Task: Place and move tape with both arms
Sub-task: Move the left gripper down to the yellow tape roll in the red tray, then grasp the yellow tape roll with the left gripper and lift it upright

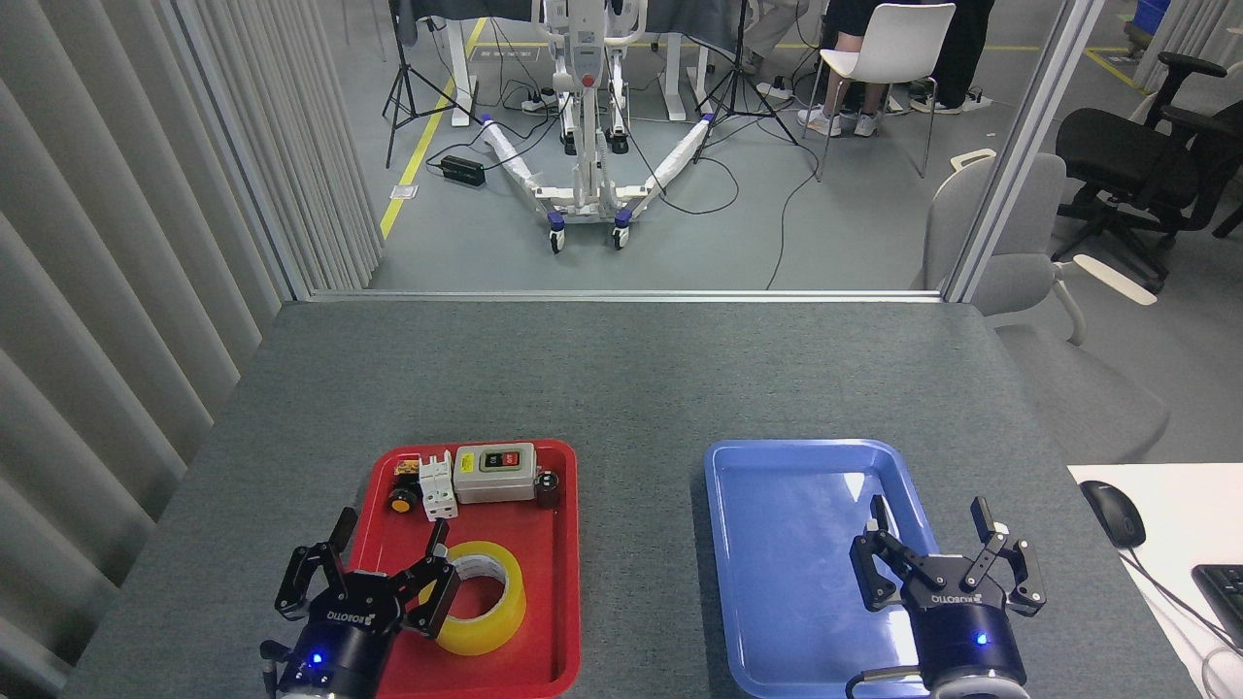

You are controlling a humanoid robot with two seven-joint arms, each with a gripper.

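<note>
The tape (479,596) lies flat on its side in the near half of the red tray (563,582), its white core facing up, which leaves the yellow outer wall free to be taken from above. My left pincer (388,553) hangs at the tray's left edge with its fingers spread wide and nothing between them; the right-hand finger reaches over the tape's left rim while the other stands out over the tray's left lip, so I judge the opening is not yet set around the roll and needs to shift to the right before it can close on the wall. The small electrical parts, a yellow-capped push button (399,501), a white breaker (438,482) and a grey switch box (495,473), sit crowded along the tray's far end, well clear of the roll, so they should not hinder a grasp. My right pincer (934,536) waits over the right edge of the blue tray (777,456), likewise wide and holding nothing. That tray is bare, so I take it as the place meant for the roll, with my right arm ready to receive or shift it there on the grey table (621,369).
</note>
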